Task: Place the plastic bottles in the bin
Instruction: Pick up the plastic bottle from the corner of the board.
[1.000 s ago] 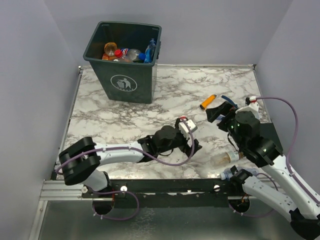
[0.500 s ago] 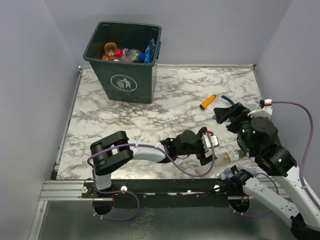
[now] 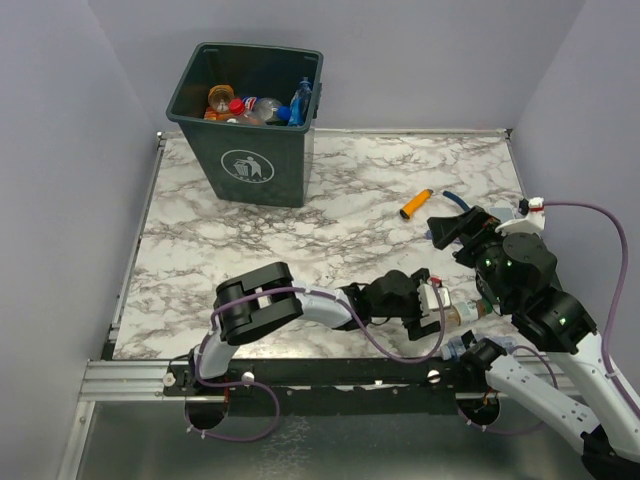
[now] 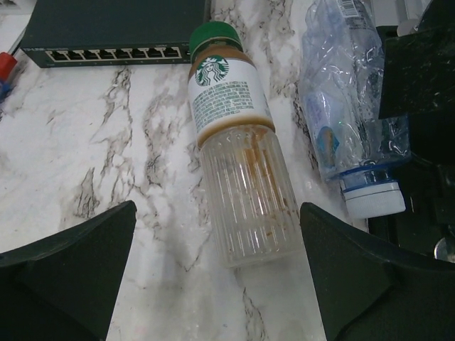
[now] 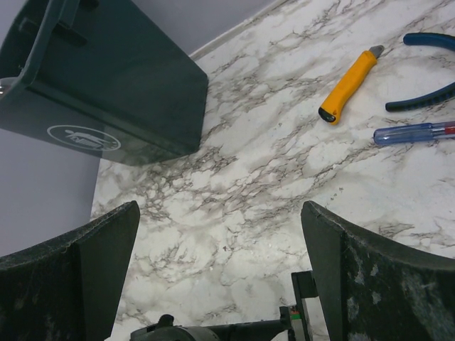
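Note:
A ribbed clear bottle with a green cap and white label lies on the marble, its base pointing between my left fingers. My left gripper is open, just short of that base and touching nothing. Beside it on the right lies a crushed clear bottle with a white cap. From above, the left gripper sits at the near right edge against the bottle. The dark green bin stands far left with several bottles inside. My right gripper hangs open and empty above the table.
An orange utility knife, blue-handled pliers and a screwdriver lie at the far right. A black network switch sits just beyond the bottles. The right arm's base crowds the near right corner. The bin fills the right wrist view's upper left.
My left arm has swung right along the near edge until its open gripper reached the green-capped bottle. The right arm drew back to the right early on and then held still.

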